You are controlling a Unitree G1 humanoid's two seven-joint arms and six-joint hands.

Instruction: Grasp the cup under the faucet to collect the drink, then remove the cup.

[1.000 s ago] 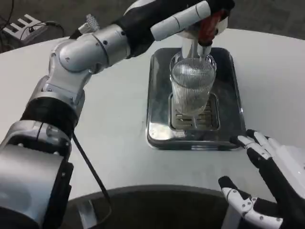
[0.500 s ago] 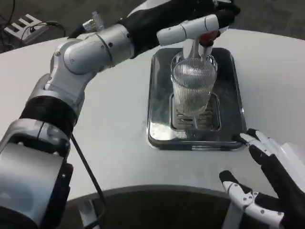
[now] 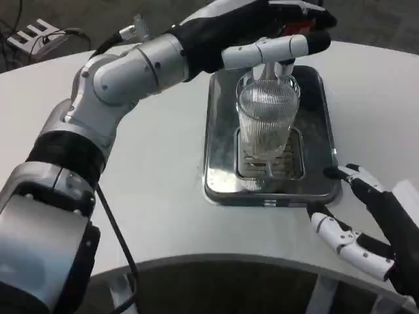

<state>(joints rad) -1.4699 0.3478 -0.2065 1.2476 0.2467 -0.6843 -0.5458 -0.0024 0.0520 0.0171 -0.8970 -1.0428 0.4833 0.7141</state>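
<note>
the left arm reaches up and across the white table (image 3: 163, 196), its left hand (image 3: 262, 33) laid over the faucet (image 3: 281, 62) at the top of the metal tray (image 3: 219, 170), fingers stretched along the red-topped tap handle; whether they grip it or only press on it i cannot tell. the right hand (image 3: 373, 226) hovers near the tray's lower right corner, fingers spread apart and holding nothing. the cup (image 3: 265, 121), a clear ribbed glass, stands upright on the slotted drain grate (image 3: 288, 167) in the tray, directly under the faucet spout.
</note>
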